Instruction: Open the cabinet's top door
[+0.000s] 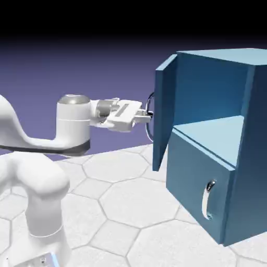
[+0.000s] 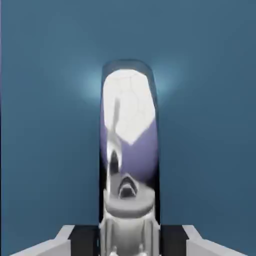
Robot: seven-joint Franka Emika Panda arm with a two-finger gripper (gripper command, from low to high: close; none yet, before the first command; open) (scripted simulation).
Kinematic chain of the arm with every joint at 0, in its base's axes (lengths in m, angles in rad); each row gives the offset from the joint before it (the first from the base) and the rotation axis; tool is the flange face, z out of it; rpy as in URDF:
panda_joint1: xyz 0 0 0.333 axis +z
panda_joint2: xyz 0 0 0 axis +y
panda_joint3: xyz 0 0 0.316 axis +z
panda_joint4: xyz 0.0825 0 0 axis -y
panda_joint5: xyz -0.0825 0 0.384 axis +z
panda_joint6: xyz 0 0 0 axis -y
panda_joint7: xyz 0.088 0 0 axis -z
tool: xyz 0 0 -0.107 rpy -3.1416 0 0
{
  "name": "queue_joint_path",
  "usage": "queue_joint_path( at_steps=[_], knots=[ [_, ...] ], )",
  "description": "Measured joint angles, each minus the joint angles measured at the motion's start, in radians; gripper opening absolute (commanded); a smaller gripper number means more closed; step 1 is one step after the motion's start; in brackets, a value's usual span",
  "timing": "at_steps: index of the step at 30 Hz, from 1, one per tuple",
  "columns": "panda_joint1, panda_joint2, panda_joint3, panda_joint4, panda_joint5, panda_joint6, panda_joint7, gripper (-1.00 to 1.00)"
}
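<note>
The blue cabinet (image 1: 229,156) stands at the right of the exterior view. Its top door (image 1: 162,117) is swung well outward, seen almost edge-on, and the upper compartment shows behind it. My gripper (image 1: 148,117) reaches level from the left and is shut on the top door's chrome handle (image 1: 150,110), which curves out of the door's outer face. In the hand view the handle (image 2: 130,145) fills the middle as a mirror-like vertical bar against the blue door (image 2: 45,125), and my grey fingertips (image 2: 67,237) press on it from both sides at the bottom edge.
Below the open compartment, the shorter lower panel (image 1: 195,182) is closed, with its own small silver handle (image 1: 208,201). The arm's white elbow (image 1: 73,122) hangs left of the door. The table (image 1: 120,203) has a pale hexagon pattern.
</note>
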Motion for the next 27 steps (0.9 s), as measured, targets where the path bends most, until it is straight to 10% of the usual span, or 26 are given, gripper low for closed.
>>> queue_joint_path(
  at_steps=[27],
  knots=[
    [-0.180,0.628,0.964,0.544,0.927,-0.892,0.217,-1.00]
  ],
)
